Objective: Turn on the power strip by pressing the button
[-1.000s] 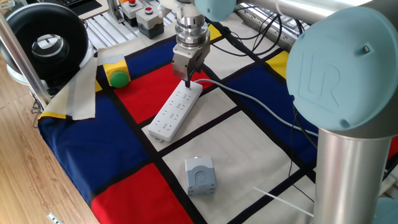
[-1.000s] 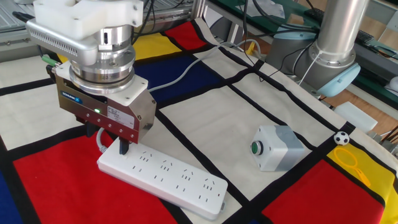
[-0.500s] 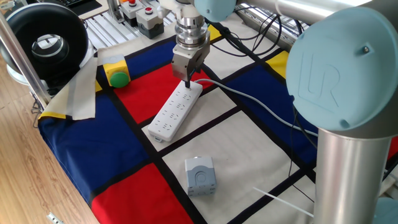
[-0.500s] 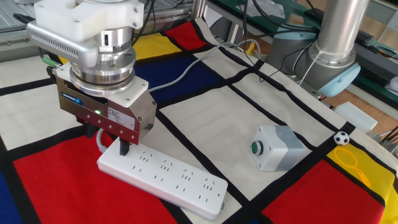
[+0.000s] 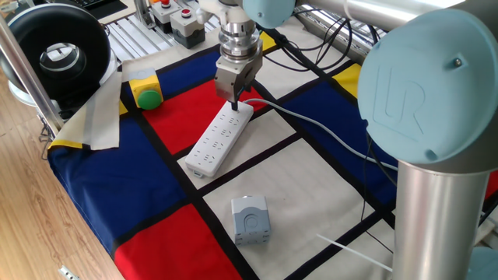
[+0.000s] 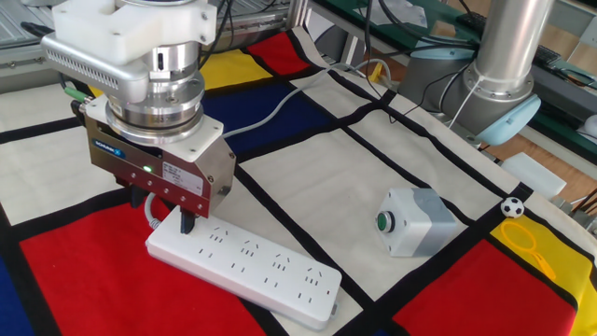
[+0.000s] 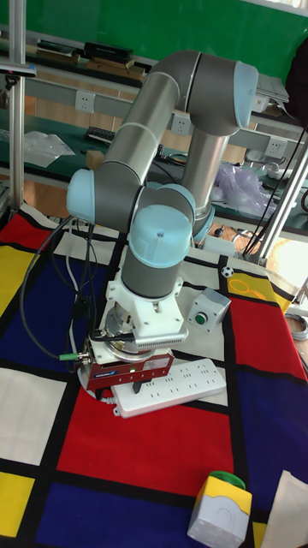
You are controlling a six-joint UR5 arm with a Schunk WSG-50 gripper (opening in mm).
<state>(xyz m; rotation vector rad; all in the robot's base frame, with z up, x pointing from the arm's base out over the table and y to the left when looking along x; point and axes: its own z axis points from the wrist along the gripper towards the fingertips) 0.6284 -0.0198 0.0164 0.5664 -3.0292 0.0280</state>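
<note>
nothing has visibly moved since the earlier frames. one fixed view: the gripper (image 5: 236, 102) stands on the corded end of the power strip (image 5: 218, 139), which lies on the table (image 5: 311, 183). the other fixed view: one dark finger meets the strip; you cannot tell finger spacing or see the button. tall fixed view: the gripper body hides the contact. judge the press as being held.
</note>
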